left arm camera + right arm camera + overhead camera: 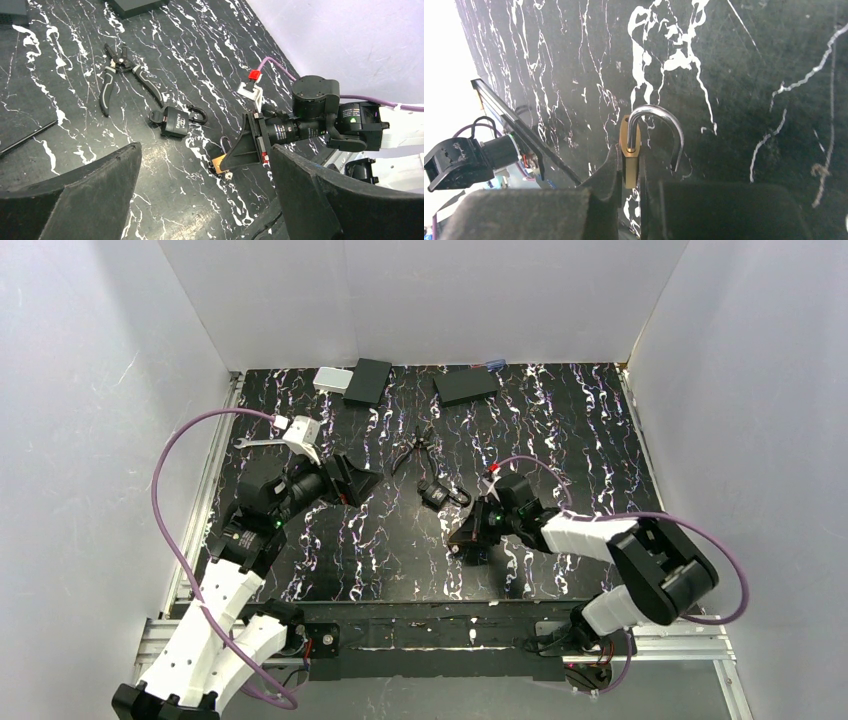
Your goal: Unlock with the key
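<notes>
My right gripper (630, 159) is shut on a small brass padlock (629, 150) and holds it just above the black marbled table. Its steel shackle (664, 117) is swung open, with one end free. In the left wrist view the same padlock (219, 162) shows under the right gripper (240, 157). A small pale metal piece (228, 175) juts from its lower end; it looks like the key but is too small to be sure. My left gripper (205, 150) is open and empty, apart from the padlock and to its left (362, 480).
A black padlock (437, 495) lies between the arms, with black-handled pliers (412, 450) behind it. Two black boxes (368, 380) (466, 386) and a silver box (330, 378) sit along the back edge. A wrench (262, 440) lies at the far left.
</notes>
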Robot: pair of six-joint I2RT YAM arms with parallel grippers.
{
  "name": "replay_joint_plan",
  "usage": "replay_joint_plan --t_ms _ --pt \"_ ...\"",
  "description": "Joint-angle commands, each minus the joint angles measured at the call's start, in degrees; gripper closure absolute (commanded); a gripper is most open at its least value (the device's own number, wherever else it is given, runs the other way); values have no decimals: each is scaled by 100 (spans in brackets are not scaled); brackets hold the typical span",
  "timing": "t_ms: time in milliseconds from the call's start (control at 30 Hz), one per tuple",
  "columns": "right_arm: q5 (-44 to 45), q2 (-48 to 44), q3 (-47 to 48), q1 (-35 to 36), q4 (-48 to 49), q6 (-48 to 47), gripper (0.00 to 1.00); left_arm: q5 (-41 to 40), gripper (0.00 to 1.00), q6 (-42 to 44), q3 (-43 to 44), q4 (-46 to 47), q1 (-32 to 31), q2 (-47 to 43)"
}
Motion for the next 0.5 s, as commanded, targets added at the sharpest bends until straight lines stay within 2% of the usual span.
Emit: replay_joint_plan --t_ms 0,67,167,267,367,467 --pt "-334 463 423 -10 916 192 91 -201 2 185 177 -161 19 12" --pt "-419 683 513 -37 1024 193 74 -204 2 191 154 -129 19 -2" --pt "-482 846 539 -109 1059 182 57 -259 2 190 144 -151 19 -13" --pt "-457 826 528 -199 886 109 33 -276 2 194 143 -145 21 1" --pt "-443 685 505 -289 651 -6 22 -275 2 204 150 -144 21 29" --pt "-236 386 574 -369 57 -291 18 -283 2 221 152 -147 23 39"
